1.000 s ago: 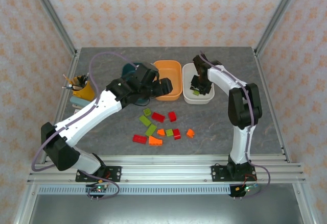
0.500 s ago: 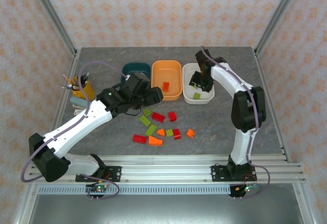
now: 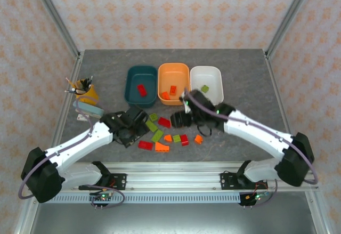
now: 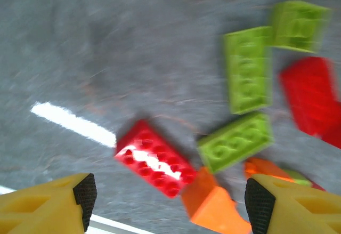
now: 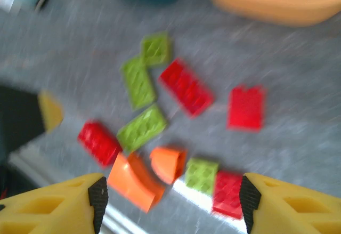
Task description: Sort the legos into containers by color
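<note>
Three tubs line the far side of the grey table (image 3: 250,101): the teal tub (image 3: 133,79) holds a red brick (image 3: 141,89), the orange tub (image 3: 181,77) orange pieces (image 3: 172,91), the white tub (image 3: 213,77) a green brick (image 3: 204,88). Nearer the arms, the left gripper (image 4: 170,196) and right gripper (image 5: 173,199) hang over the loose legos (image 3: 157,135), fingers spread wide, grasping nothing. These red, orange and green bricks lie scattered on the table, well short of the tubs.

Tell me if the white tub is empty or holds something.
Not empty: the top view shows one lime green brick lying inside the white tub.
</note>
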Robot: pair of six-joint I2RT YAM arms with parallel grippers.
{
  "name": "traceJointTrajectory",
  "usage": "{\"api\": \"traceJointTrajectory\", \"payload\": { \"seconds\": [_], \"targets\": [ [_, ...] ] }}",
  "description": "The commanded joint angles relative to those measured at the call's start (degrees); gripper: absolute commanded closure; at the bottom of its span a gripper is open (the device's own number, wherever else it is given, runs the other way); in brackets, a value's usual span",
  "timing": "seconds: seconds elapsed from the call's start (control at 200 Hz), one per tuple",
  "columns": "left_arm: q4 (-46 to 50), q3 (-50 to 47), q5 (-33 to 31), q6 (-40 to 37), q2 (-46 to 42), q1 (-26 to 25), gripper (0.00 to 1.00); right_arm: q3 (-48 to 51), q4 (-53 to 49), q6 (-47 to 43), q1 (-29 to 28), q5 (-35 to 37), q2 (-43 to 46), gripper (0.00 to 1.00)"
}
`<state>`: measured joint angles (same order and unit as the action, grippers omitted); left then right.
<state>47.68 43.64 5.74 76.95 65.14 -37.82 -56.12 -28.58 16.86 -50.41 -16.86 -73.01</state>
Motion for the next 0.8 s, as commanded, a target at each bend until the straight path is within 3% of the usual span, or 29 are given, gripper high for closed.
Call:
{"api": "traceJointTrajectory", "payload": {
  "seconds": [0.0,0.39,0.796],
  "targets": [
    [-5.14,-3.35,0.17,16.32,-2.0,0.21,0.23,8.23,16.73,-3.87,-5.6,0.64,6.75,0.27],
    [-12.84,-5.14,5.57,30.87,8.19,-1.1,0.24,7.78,12.84,-3.63,-6.97,3.72,6.33,0.27],
    [-12.15,-5.29,4.52,33.44,12.9,-2.3,0.41,8.04,11.08,-1.31,-6.84,5.65,6.75,0.28]
  ]
}}
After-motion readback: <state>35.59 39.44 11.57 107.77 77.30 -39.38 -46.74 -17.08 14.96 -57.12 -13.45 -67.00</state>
